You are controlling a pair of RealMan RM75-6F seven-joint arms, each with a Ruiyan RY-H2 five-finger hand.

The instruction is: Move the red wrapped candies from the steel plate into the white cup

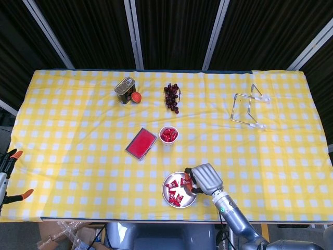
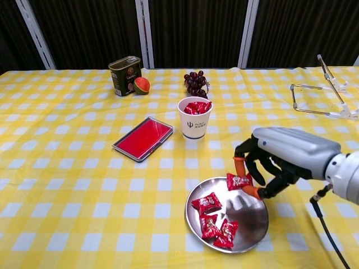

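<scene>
Red wrapped candy [image 2: 239, 181] pinched by right hand [image 2: 280, 159] above round steel plate [image 2: 252, 224] near front table edge, white paper cup [image 2: 194, 124] mid-table, left hand open at the left edge.

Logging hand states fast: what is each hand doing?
Left hand: open and idle.
Right hand: pinching a candy above the plate.

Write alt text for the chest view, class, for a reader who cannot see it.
The right hand pinches a red wrapped candy just above the steel plate, where three more candies lie. Beyond stands a white cup already holding candies, beside a red flat case, on a yellow checked tablecloth.
</scene>
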